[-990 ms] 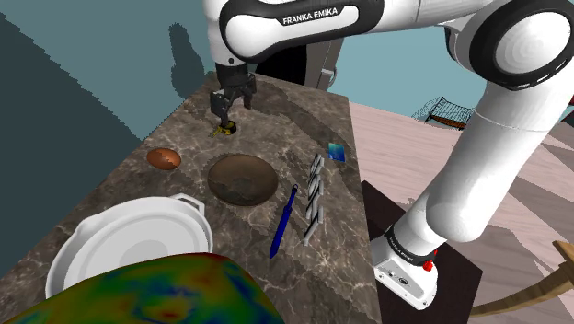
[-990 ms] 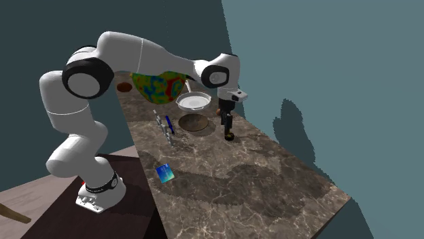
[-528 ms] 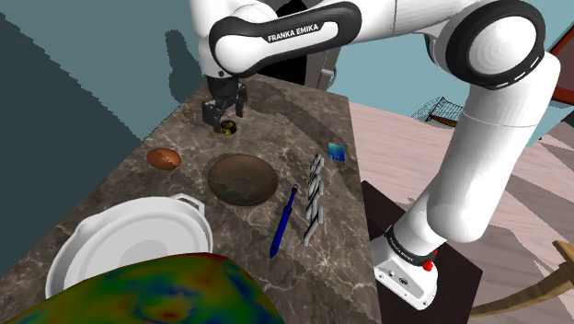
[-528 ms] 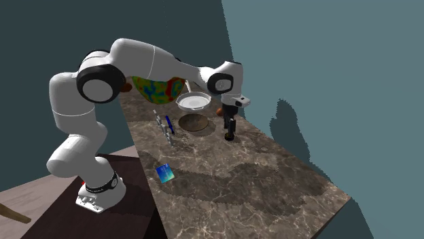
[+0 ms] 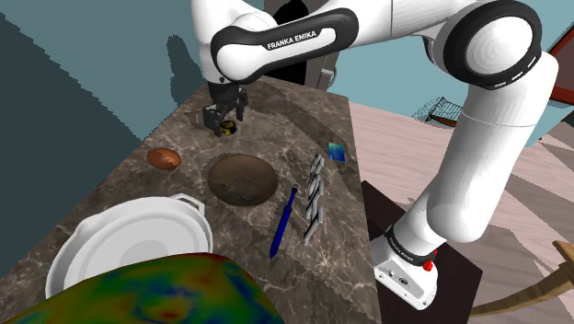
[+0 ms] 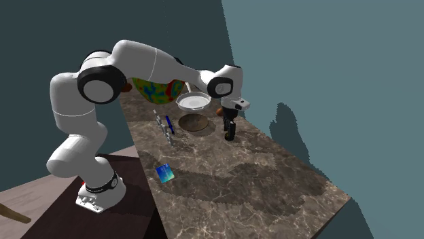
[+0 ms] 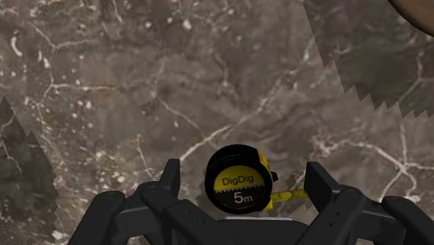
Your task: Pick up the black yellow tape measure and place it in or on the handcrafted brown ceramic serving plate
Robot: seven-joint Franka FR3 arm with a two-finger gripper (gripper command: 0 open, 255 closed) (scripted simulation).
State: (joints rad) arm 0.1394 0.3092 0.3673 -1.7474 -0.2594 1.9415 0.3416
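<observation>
A round black tape measure [image 7: 236, 182] with a yellow face and a short yellow blade sticking out lies on the marble counter [image 5: 294, 120]. My gripper [image 7: 243, 175] is open and low over it, one finger on each side, and neither touches it. In the shoulder view the gripper [image 5: 223, 121] stands at the counter's far end, right above the tape measure [image 5: 227, 130]. The brown plate [image 5: 242, 178] lies nearer the stand, in the middle of the counter. In the second exterior view the gripper [image 6: 230, 133] hangs just to the right of the plate [image 6: 193, 122].
A small brown bowl [image 5: 163, 158] sits to the plate's left in the shoulder view. A white two-handled pot [image 5: 129, 241] and a multicoloured rounded object [image 5: 175, 290] fill the near left. A blue pen [image 5: 283, 221], a grey tool [image 5: 315, 198] and a blue card [image 5: 338, 153] lie to the right.
The gripper has dropped lower over the tape measure and shifted slightly to the shoulder view's left; its fingers now straddle it. Nothing on the counter has moved.
</observation>
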